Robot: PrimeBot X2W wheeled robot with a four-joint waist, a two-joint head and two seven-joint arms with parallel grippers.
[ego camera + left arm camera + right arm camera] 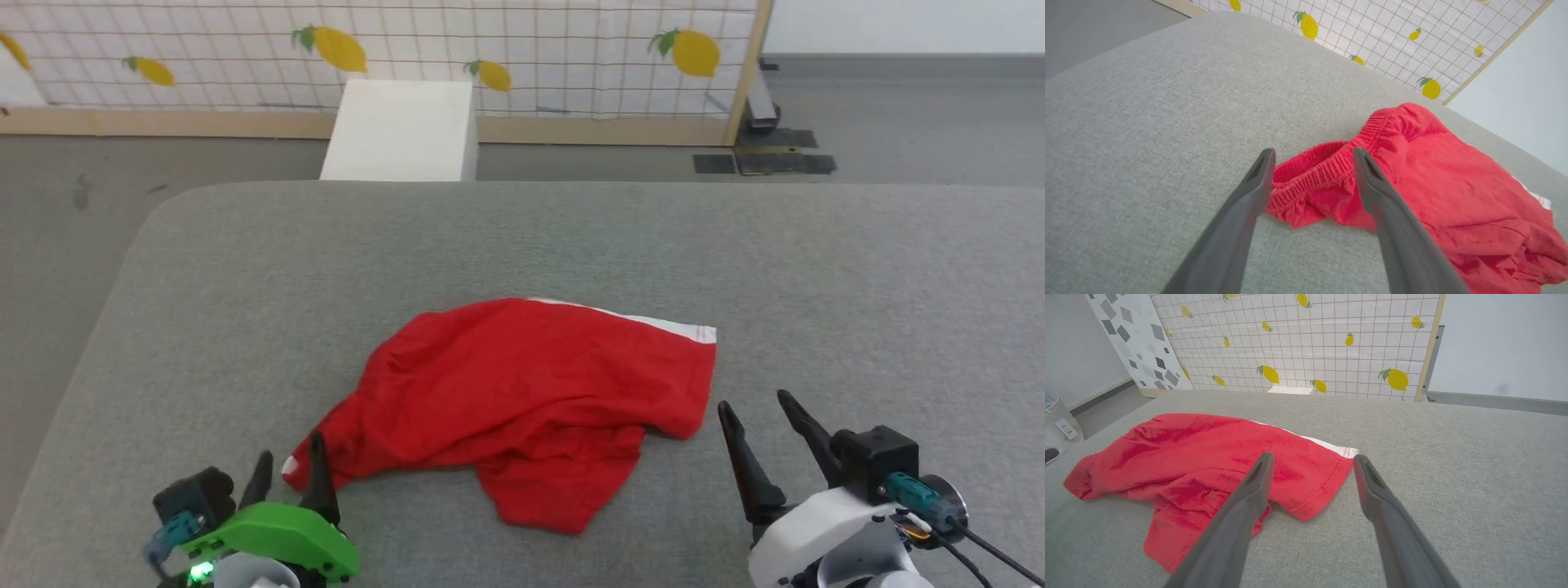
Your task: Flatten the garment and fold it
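Flanking garment point(522, 392): left claw point(291, 447), right claw point(753, 400)

You are working in a staged robot test room, not a home. A broad worktop point(571, 245) padded in grey cloth stands on plain grey floor point(65, 204). A wood-framed partition screen point(531, 49) printed with lemons closes the far side, a second panel point(1135, 339) with grey shapes stands far left, and the wall point(1502, 343) is bare white.
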